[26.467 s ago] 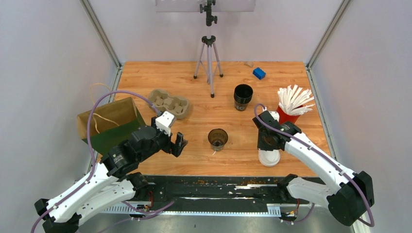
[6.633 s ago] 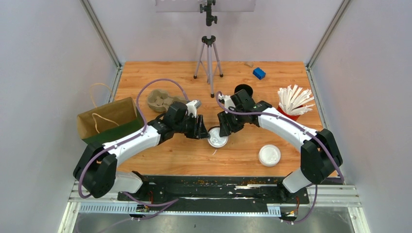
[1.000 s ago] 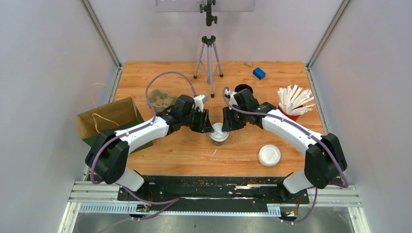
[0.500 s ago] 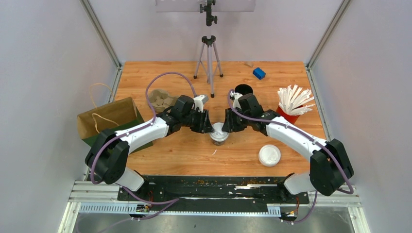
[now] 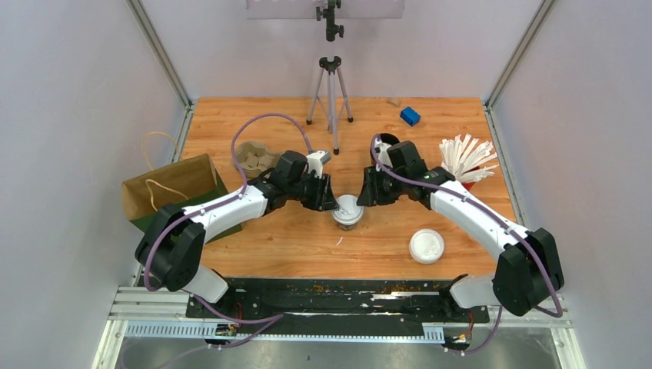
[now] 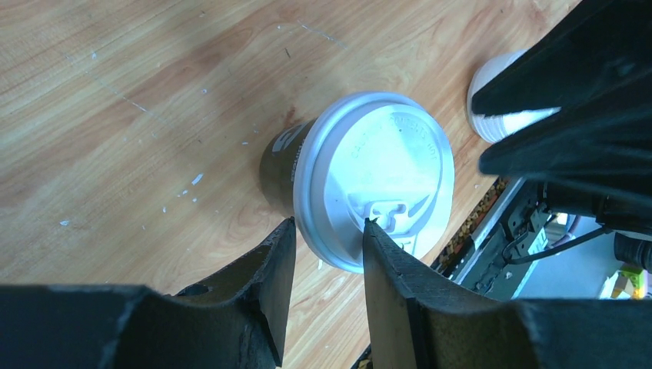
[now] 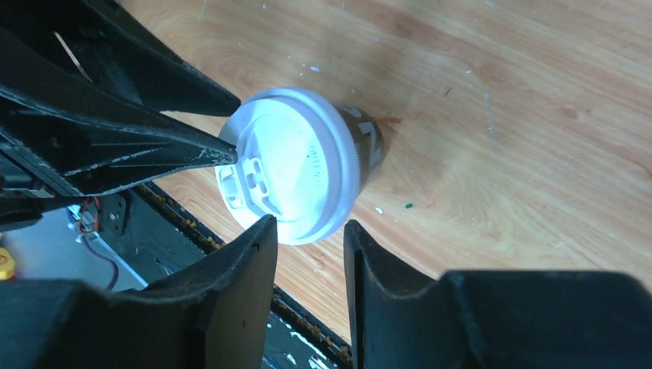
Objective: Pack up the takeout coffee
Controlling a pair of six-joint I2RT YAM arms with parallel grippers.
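Observation:
One takeout coffee (image 5: 347, 213), a dark cup under a white lid, stands upright mid-table. In the left wrist view its lid (image 6: 374, 173) fills the centre. My left gripper (image 6: 328, 224) hovers at the lid's near rim with its jaws partly apart. One tip is outside the rim and the other rests by the sip hole, so it grips nothing. From above, the left gripper (image 5: 332, 201) sits at the cup's left side. My right gripper (image 5: 366, 196) is a little to the cup's right. Its jaws are apart and empty, and the coffee (image 7: 296, 161) lies just past my right gripper (image 7: 309, 223).
A loose white lid (image 5: 427, 246) lies front right. A black stack of cups (image 5: 387, 141) stands behind the right arm. A pulp cup carrier (image 5: 247, 156) and a brown paper bag (image 5: 171, 192) are at the left. A red cup of white sticks (image 5: 461, 163), a blue block (image 5: 410, 116) and a tripod (image 5: 330, 84) stand further back.
My right gripper has drawn back to the right, off the lid, with its jaws a little wider. The left gripper and the cup have stayed put for the last second.

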